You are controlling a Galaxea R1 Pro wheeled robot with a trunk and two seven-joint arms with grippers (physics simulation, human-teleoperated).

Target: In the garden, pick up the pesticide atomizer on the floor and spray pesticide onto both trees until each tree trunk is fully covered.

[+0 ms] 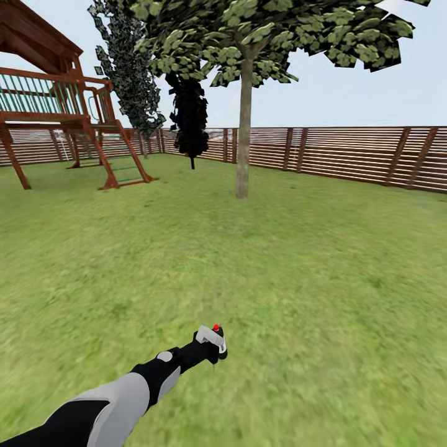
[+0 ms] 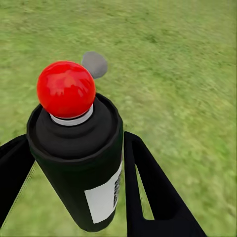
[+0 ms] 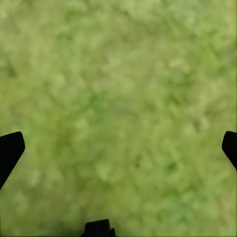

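My left gripper (image 1: 212, 349) reaches forward low over the lawn, shut on the pesticide atomizer (image 1: 213, 336), a small dark sprayer with a red dot on top. In the left wrist view the atomizer (image 2: 79, 163) is a dark can with a white label and a red ball cap, and a black finger (image 2: 148, 190) presses on each side. One tree stands ahead, well beyond the gripper, with its straight grey-brown tree trunk (image 1: 243, 130) under a leafy canopy (image 1: 261, 31). Over bare grass, my right gripper (image 3: 118, 148) is open, its fingertips wide apart.
A wooden playset (image 1: 62, 118) stands at the far left. Two dark conifers (image 1: 189, 118) rise behind the tree. The brown slat fence (image 1: 347, 155) rings the back of the garden. Open lawn (image 1: 298, 267) lies between me and the tree. A grey round shape shows behind the atomizer's red cap.
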